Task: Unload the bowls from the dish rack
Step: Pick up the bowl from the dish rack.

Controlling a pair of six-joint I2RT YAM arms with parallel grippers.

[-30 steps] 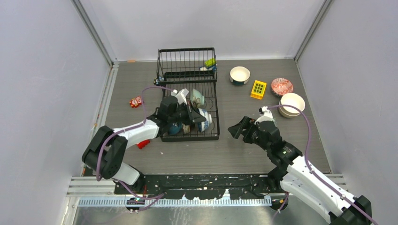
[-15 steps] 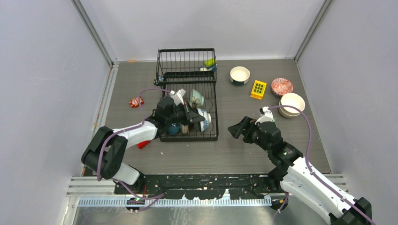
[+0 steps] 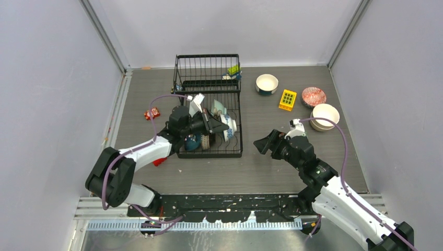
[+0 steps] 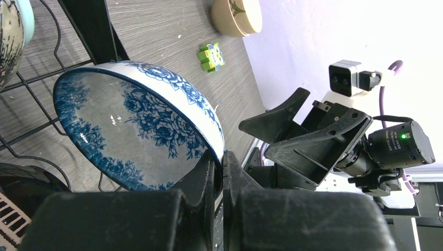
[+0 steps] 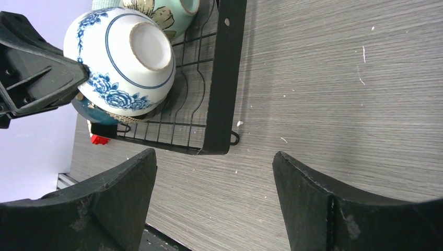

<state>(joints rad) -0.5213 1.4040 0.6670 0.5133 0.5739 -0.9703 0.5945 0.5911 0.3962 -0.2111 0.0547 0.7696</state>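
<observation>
Black wire dish rack (image 3: 209, 155) sits under my L gripper (image 4: 219, 163), which is pinched on the rim of the blue-and-white bowl (image 4: 138, 130), over the rack. R gripper (image 5: 214, 172) hangs wide and empty, just beside it. 4 bowls (image 3: 267, 83) are out beyond the R gripper. I reckon approx 3 more remain racked.

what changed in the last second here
The left gripper, shut on the rim of the blue-and-white bowl, has drawn it a little toward the back of the dish rack, apparently lifting it. The right gripper stayed open beside the rack. The white bowl, red-patterned bowl and cream bowls did not move.
</observation>
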